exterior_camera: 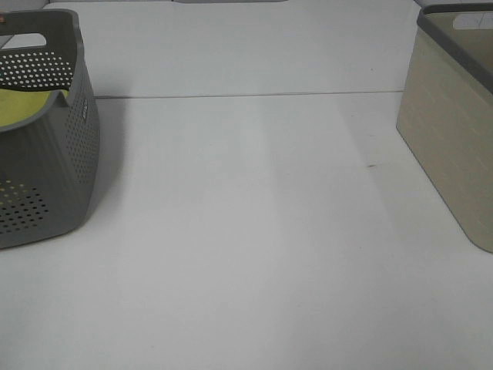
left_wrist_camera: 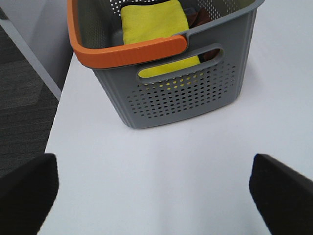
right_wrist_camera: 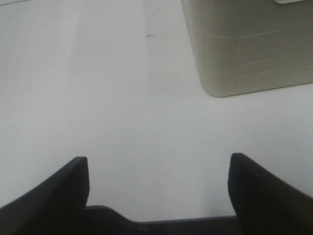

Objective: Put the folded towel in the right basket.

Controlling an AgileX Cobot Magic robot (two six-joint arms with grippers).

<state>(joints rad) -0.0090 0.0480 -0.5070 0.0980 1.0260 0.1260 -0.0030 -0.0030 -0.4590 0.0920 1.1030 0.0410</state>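
Two grippers hang spread wide and empty over the white bench (exterior_camera: 254, 231). Ahead of the left gripper (left_wrist_camera: 154, 196) the yellow folded towel (left_wrist_camera: 154, 24) lies inside the grey basket (left_wrist_camera: 181, 98). Ahead of the right gripper (right_wrist_camera: 157, 191) stands the beige basket (right_wrist_camera: 244, 44).

The left gripper (left_wrist_camera: 154, 191) hangs above the desk near its left edge, its two dark fingers (left_wrist_camera: 27, 188) spread wide apart with nothing between them. The right gripper (right_wrist_camera: 159, 188) hovers over the desk toward the right edge, jaws likewise parted and empty. Neither arm shows in the high view.
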